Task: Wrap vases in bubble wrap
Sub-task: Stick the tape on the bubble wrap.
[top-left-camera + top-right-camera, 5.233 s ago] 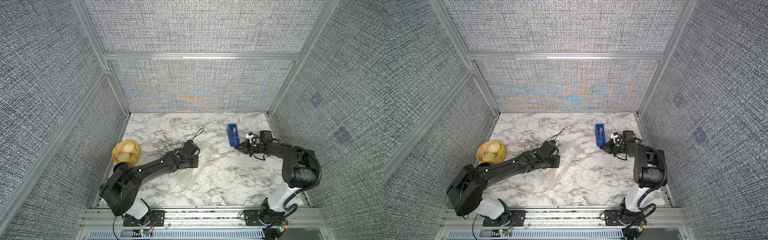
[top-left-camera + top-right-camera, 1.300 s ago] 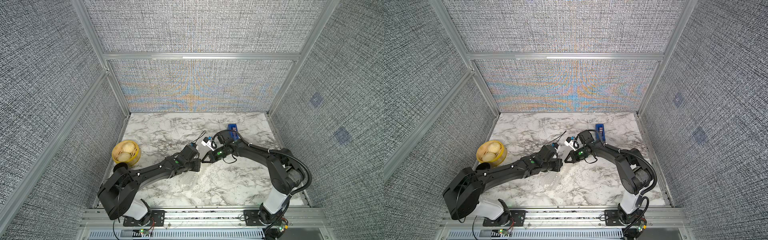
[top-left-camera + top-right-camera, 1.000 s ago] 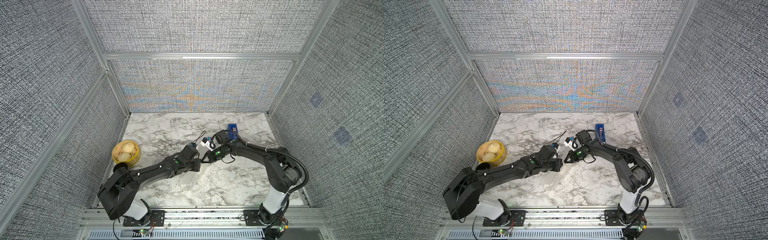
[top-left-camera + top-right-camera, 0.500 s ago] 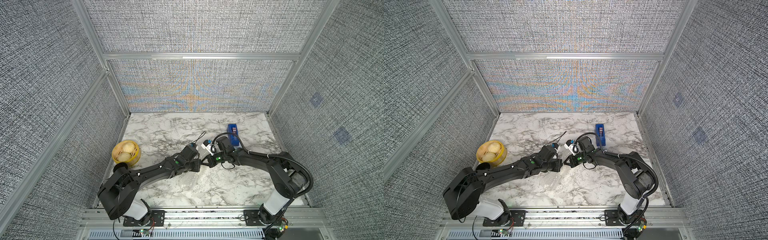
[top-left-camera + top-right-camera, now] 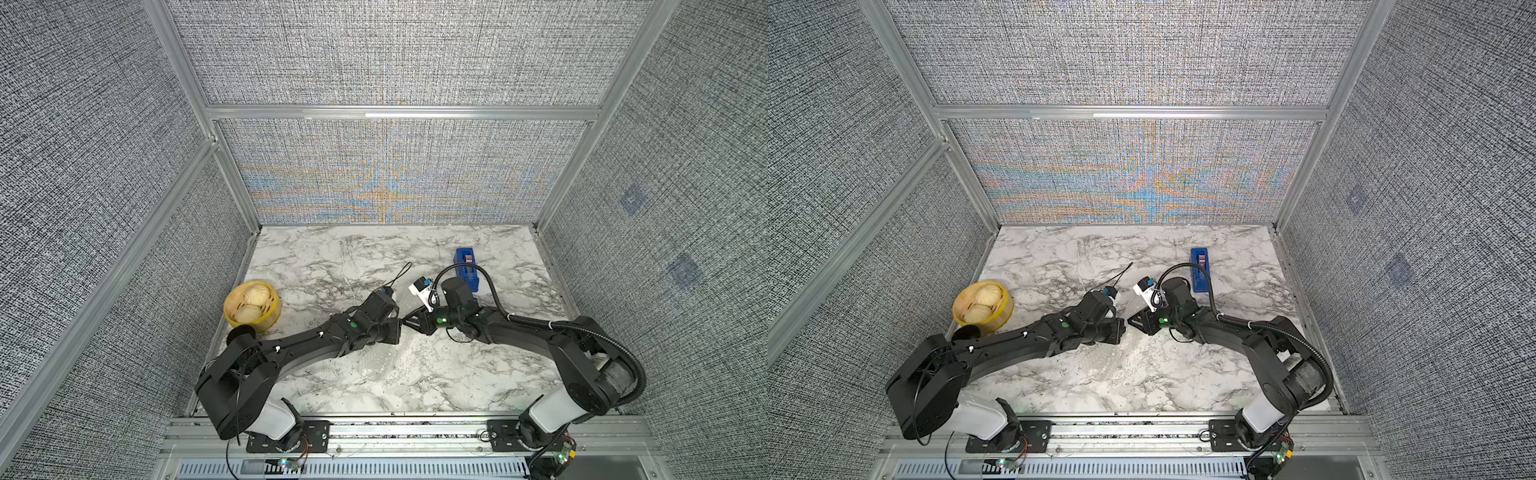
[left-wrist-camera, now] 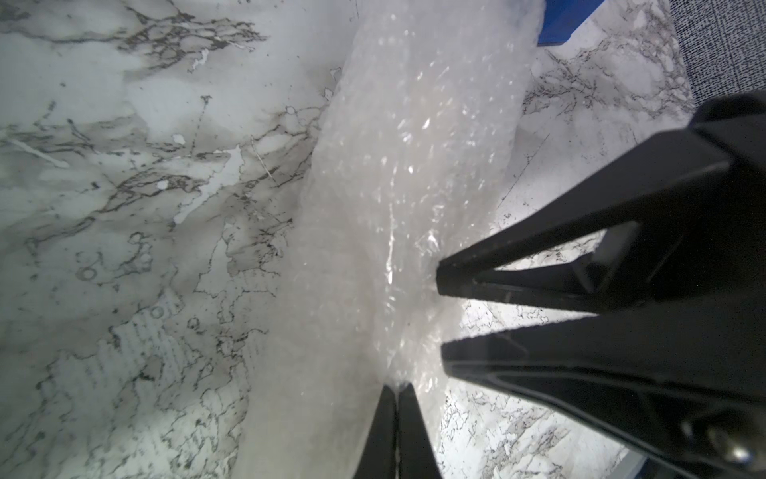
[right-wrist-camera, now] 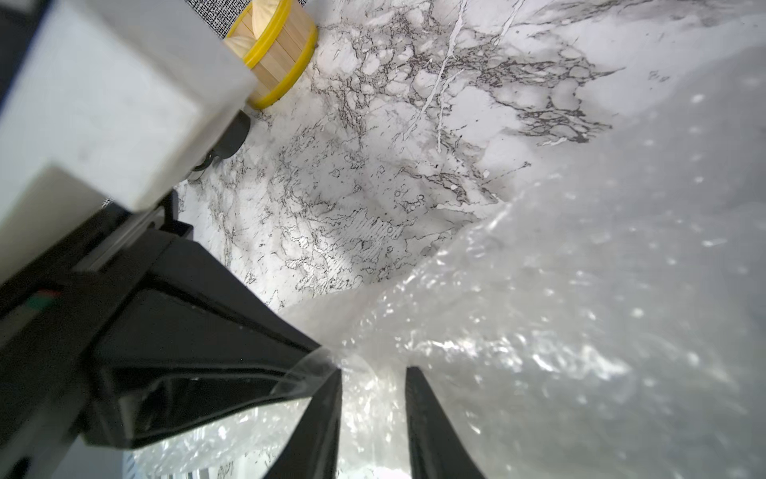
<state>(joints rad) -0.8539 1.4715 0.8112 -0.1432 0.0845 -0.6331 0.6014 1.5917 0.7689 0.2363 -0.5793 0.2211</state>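
My left gripper (image 6: 396, 390) is clenched on the rolled bubble wrap (image 6: 414, 145) stretching ahead of its jaws; the vase is hidden, presumably inside. My right gripper (image 7: 373, 375) stands parted against the wrap, so I judge this the sealing step: next, press the seam flat.

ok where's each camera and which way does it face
Top views: one stereo head overhead, looking down at the table; left arm and right arm show whole.
Left wrist: on the left arm, looks along the shut left gripper at the bubble wrap; right gripper shows too.
Right wrist: on the right arm, looks past the open right gripper over bubble wrap toward the basket.
Both wrist views share bubble wrap and both grippers.
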